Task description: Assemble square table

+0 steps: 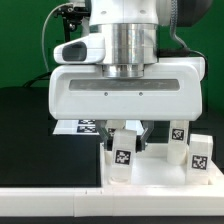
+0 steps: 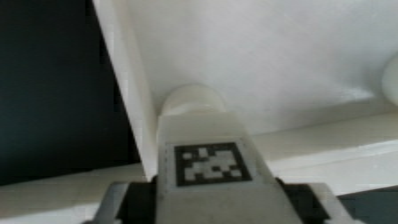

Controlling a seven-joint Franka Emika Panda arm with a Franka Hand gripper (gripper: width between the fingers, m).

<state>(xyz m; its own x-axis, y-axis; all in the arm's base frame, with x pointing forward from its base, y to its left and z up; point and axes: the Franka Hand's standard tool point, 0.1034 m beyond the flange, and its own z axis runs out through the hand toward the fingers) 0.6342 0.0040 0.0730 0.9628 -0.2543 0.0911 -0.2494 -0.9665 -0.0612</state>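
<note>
My gripper (image 1: 127, 140) is shut on a short white leg (image 1: 121, 157) with a black-and-white tag, holding it upright over the near-left corner of the white square tabletop (image 1: 150, 182). In the wrist view the leg (image 2: 212, 150) runs out from between the dark fingers (image 2: 128, 203), and its far end reaches the tabletop (image 2: 267, 60) just inside the raised rim (image 2: 121, 90). Whether it sits in a corner hole is hidden. Two more tagged legs (image 1: 178, 140) (image 1: 200, 155) stand at the exterior view's right.
The marker board (image 1: 84, 125) lies behind the tabletop, partly hidden by my gripper body. The black table surface (image 1: 40, 140) spreads to the exterior view's left. A white ledge (image 1: 50, 205) runs along the front. A rounded white shape (image 2: 384, 88) shows at the wrist view's edge.
</note>
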